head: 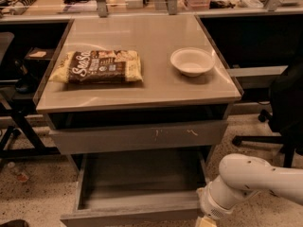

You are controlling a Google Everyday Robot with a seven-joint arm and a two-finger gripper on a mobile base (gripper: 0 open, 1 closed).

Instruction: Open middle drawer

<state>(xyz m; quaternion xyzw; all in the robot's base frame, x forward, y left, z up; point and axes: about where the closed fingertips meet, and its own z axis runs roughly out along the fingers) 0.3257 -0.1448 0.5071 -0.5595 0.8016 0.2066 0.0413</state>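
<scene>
One drawer stands out from the bench [142,91]: the middle drawer [137,193], the lowest one in view. It sits well forward, with its shallow gray tray body exposed from above. Its plain flat front face runs along the bottom edge of the view, partly cut off.

Just above it is the scratched drawer face [137,136], which is gray with white marks right of center. It sits further back than the open tray. A dark gap runs between this face and the bench top.

On the bench top, a chip bag [99,66] lies flat on the left side with its label up. A white bowl [192,61] stands upright on the right, near the right edge. The two are well apart.

The white arm [251,178] comes in from the lower right, low and beside the drawer's front right corner. The gripper [204,222] is at the very bottom edge, just beside that corner, and mostly cut off by the frame. Gripper state: cannot tell. Contact with the drawer: cannot tell either.

A dark office chair [284,103] sits on the right with its wheeled base on the speckled floor [28,197]. A dark metal frame [19,126] is on the left. Along the back is a second work surface [61,4] with assorted clutter too small to identify.
</scene>
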